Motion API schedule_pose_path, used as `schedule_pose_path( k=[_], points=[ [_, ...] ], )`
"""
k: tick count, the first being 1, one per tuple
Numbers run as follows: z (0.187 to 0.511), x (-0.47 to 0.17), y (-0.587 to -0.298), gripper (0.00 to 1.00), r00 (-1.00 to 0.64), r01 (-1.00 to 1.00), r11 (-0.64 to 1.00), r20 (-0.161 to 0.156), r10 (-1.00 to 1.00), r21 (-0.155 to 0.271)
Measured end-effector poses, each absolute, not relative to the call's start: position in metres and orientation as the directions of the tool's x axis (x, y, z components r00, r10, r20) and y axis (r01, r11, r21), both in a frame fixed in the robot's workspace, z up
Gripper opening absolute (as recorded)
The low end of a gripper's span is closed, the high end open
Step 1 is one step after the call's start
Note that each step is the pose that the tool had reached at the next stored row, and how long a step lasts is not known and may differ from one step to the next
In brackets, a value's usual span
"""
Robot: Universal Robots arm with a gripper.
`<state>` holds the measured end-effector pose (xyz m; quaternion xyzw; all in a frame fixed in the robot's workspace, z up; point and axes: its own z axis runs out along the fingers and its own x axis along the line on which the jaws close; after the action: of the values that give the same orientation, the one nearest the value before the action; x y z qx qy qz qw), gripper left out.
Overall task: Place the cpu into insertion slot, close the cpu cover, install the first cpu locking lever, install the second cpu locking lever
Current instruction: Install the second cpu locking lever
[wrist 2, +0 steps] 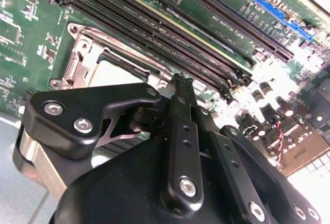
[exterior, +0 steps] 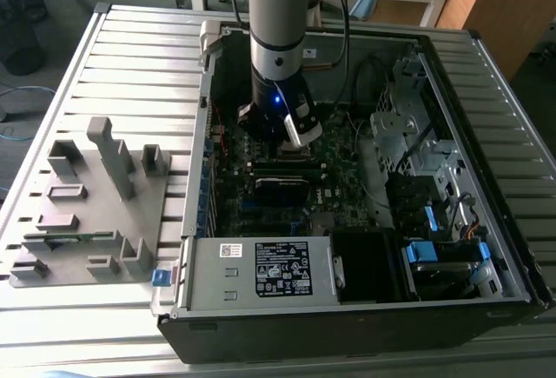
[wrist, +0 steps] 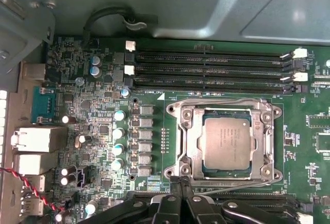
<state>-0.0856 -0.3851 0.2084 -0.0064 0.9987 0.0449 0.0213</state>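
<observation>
In the first wrist view the cpu (wrist: 227, 147), silver-grey and square, lies flat in the insertion slot (wrist: 180, 112) on the green board. The cpu cover (wrist: 188, 144), a silvery frame, is down around the chip. One thin wire lever (wrist: 221, 100) runs along the socket side by the memory slots. Another (wrist: 234, 187) runs slightly slanted along the opposite side. My gripper (wrist: 181, 184) is shut with its black fingertips at that slanted lever's end, by a socket corner. The second wrist view shows the fingers (wrist 2: 183, 105) pressed together over the socket edge (wrist 2: 82, 54). In the exterior view the gripper (exterior: 291, 135) is down inside the computer case.
Long black memory slots (wrist: 211, 69) run beside the socket, with capacitors (wrist: 119, 131) and rear ports (wrist: 33, 139) near it. The case walls (exterior: 195, 178), drive bays (exterior: 408, 135) and power supply (exterior: 261, 269) hem in the board. A grey parts fixture (exterior: 87, 204) lies at the exterior view's left.
</observation>
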Motion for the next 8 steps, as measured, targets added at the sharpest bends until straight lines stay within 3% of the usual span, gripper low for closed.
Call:
schedule_pose_path(
  k=[8],
  points=[
    [0.2088,-0.0856,-0.3892,0.11,-0.999,-0.015,0.996,-0.043,-0.011,0.089]
  ],
)
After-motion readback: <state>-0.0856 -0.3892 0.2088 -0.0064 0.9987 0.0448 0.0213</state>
